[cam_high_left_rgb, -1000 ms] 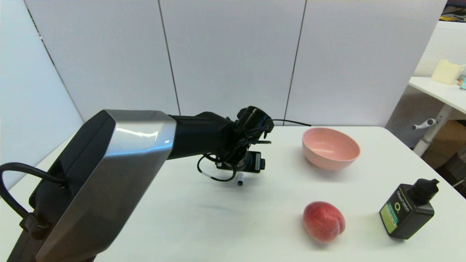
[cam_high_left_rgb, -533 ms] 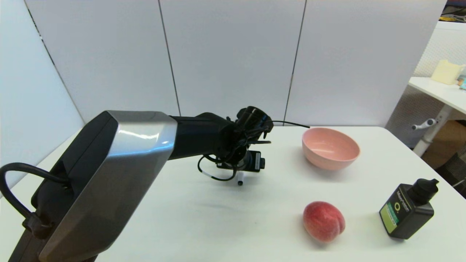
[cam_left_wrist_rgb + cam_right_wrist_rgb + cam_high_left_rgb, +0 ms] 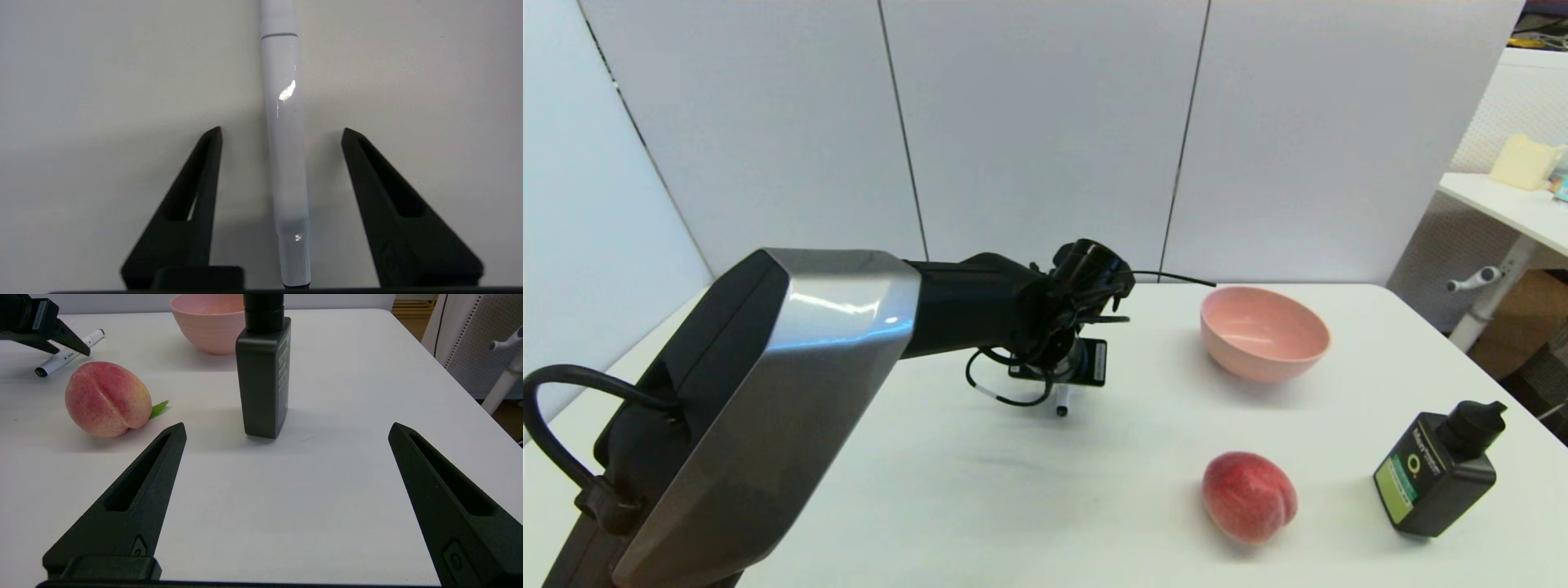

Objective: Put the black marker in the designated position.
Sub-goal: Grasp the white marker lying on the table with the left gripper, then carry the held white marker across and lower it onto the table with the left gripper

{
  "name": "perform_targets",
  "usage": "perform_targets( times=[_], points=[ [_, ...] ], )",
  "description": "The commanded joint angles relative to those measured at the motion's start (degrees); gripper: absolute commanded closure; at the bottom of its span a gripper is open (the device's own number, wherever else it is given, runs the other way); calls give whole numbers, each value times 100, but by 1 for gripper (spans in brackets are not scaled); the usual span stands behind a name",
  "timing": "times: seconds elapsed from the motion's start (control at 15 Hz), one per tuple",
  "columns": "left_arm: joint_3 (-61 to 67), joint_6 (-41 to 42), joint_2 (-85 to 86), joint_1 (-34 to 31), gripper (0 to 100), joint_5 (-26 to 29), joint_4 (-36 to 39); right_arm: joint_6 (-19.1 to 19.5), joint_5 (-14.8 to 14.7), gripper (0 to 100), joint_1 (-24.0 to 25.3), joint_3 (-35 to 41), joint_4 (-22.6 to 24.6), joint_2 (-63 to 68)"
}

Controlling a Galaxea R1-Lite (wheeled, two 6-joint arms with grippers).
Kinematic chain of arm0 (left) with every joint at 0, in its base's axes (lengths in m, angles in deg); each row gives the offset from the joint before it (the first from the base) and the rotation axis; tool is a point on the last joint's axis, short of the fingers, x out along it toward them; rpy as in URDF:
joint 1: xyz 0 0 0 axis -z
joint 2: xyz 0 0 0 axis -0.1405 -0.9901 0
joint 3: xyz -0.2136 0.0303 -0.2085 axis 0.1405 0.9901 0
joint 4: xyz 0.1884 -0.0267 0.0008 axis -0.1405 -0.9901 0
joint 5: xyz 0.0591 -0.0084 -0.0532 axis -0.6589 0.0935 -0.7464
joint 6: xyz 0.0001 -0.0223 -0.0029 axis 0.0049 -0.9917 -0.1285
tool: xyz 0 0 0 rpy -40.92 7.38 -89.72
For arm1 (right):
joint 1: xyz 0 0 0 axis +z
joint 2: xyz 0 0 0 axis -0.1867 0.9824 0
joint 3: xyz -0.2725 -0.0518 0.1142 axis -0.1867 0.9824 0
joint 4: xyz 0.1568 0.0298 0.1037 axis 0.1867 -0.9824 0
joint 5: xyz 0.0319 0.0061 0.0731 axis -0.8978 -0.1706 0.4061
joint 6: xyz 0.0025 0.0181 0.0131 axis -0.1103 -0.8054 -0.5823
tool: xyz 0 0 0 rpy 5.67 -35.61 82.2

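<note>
— Looking down from the head view, where do we find the black marker (image 3: pixel 1062 403)?

— We see it lying flat on the white table (image 3: pixel 980 506), left of the pink bowl (image 3: pixel 1264 332) and well apart from it. Only its dark tip and a short white piece of its barrel poke out from under the left arm there. From the left wrist view its white barrel (image 3: pixel 286 155) runs straight between the two fingers.

— And the left end effector (image 3: pixel 282 134), what do we make of it?

— We see its fingers spread, one on each side of the marker, with bare table showing between each finger and the barrel, so neither appears to touch it. It hangs low over the table. From the right wrist view we see the same end effector (image 3: pixel 49 335) just over the marker (image 3: pixel 67 355), which lies beyond the peach (image 3: pixel 107 400) as seen from there.

— What of the right end effector (image 3: pixel 286 428)?

— We see its fingers wide apart with nothing between them, low over the table on the near side of the black bottle (image 3: pixel 1437 469). The head view does not show it.

— And the rest?

— We note the peach (image 3: pixel 1248 496) in front of the bowl, and the bottle standing upright to the right of the peach.
</note>
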Motion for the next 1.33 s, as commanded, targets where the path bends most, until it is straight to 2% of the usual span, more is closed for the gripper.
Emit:
perform_targets(
  times=[0.07,0.53,0.6,0.73,0.87,0.93,1.07,1.13,1.2,1.33],
  points=[
    [0,-13,-17,-10,100,-1,-31,0,-2,0,0,0,2,7],
    [26,-13,370,-54,100,17,-110,0,-2,0,0,0,2,7],
    [35,-4,721,-115,100,17,-304,0,-2,0,0,0,2,7],
    [35,-4,1688,-370,100,-27,-1165,0,-2,0,0,0,2,7],
    [35,294,2927,-1100,100,-229,-2070,0,-2,0,0,0,2,7],
    [44,734,3305,-1671,100,-449,-2299,0,-2,0,0,0,2,7],
    [17,2158,3630,-3174,100,-783,-2325,0,-2,0,0,0,2,7],
    [17,2931,3604,-3842,100,-555,-2220,0,-2,0,0,0,2,7],
    [26,4223,3490,-4677,100,482,-2009,0,-2,0,0,0,2,7],
    [35,6456,2901,-5802,100,2697,-1877,0,-2,0,0,0,2,7]
  ],
)
